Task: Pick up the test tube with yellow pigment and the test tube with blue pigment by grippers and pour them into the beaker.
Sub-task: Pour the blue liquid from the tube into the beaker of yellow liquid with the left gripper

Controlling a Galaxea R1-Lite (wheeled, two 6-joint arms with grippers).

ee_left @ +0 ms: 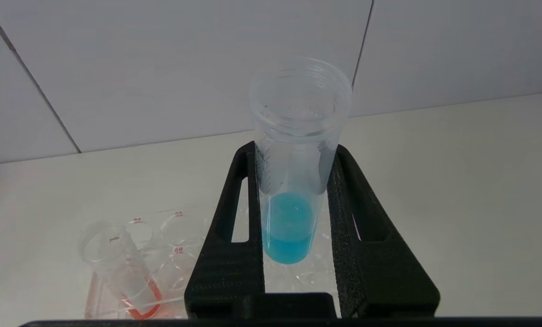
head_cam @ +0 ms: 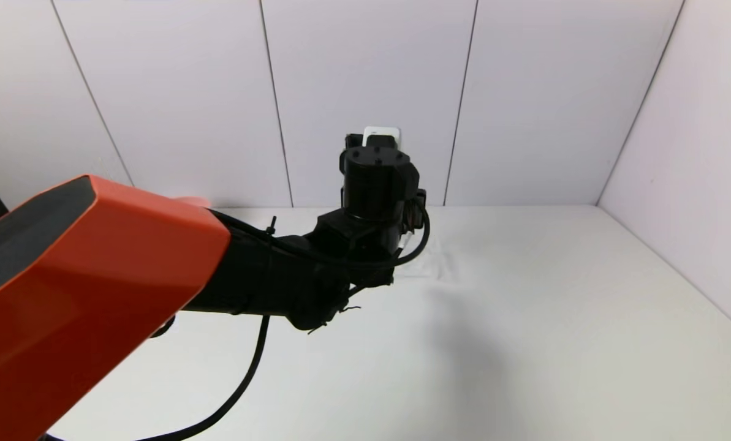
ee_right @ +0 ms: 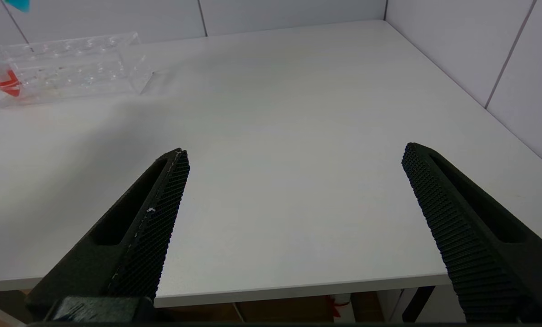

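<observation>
Left gripper first: I have it clamped on the test tube with blue pigment, both black fingers pressed against the clear wall, the tube upright with its threaded mouth up and blue liquid pooled in the rounded bottom. It hangs above the clear tube rack, which sits toward the bench's far edge; in that rack I see another clear tube leaning, with red liquid at its foot. From the head view the left arm reaches across from the near left corner toward the back wall, and its wrist hides the tube and the rack from me.

Moving right, the right gripper hovers near the bench's front edge with its jaws spread wide and nothing between them. From its camera the rack lies well apart, toward the far left corner, red showing at one end. I cannot find the yellow tube or the beaker in any view.
</observation>
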